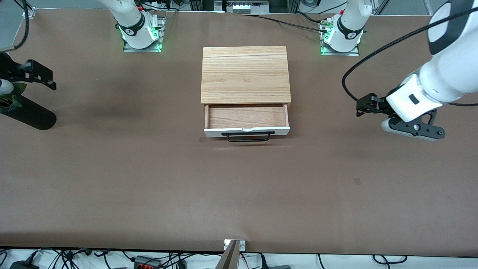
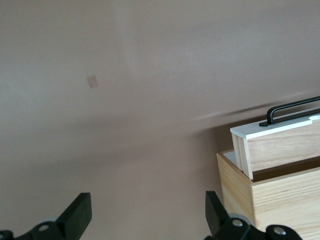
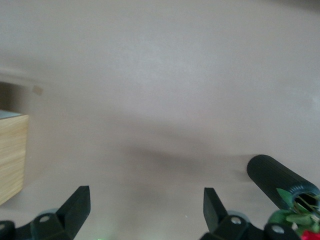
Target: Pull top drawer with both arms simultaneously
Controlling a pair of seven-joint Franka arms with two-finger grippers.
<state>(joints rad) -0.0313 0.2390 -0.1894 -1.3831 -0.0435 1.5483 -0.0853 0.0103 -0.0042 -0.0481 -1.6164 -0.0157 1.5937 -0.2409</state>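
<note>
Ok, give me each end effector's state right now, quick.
Left end effector: open, holding nothing, over bare table toward the left arm's end.
Right end effector: open, holding nothing, over the table toward the right arm's end.

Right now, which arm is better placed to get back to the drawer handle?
Left, by a little. The left gripper, open, hangs over bare table toward its own end, and its wrist view shows the handle. The right gripper, also open, sits at the table's edge, seeing the cabinet but not the handle.

Open table (image 1: 149, 179) around drawer handle (image 1: 248, 136)
</note>
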